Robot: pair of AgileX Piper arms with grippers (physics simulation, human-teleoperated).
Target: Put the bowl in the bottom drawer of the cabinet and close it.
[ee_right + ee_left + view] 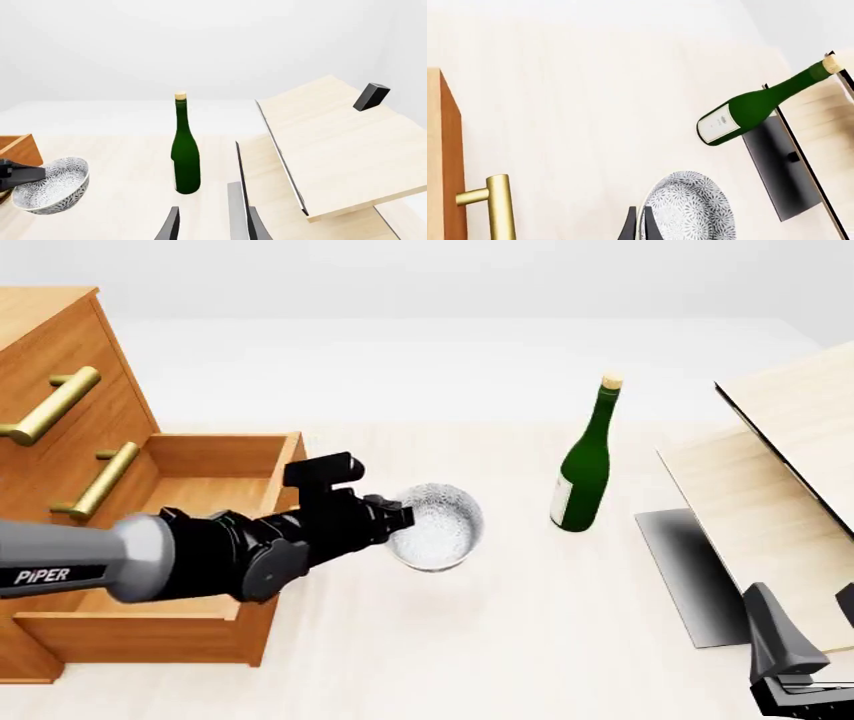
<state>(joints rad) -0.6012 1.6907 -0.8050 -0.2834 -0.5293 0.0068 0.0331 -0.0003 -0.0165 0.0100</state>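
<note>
Right tool [801,665] low, left tool [394,517] gripping bowl [438,526]

One speckled bowl [437,525], one green bottle [586,462], one cabinet [60,360] with three drawers, two pale wooden boards [787,480].

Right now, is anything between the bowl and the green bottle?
No. In the front view, only bare tabletop separates the bowl, held by the left claw, from the green bottle. The right wrist view agrees.
</note>
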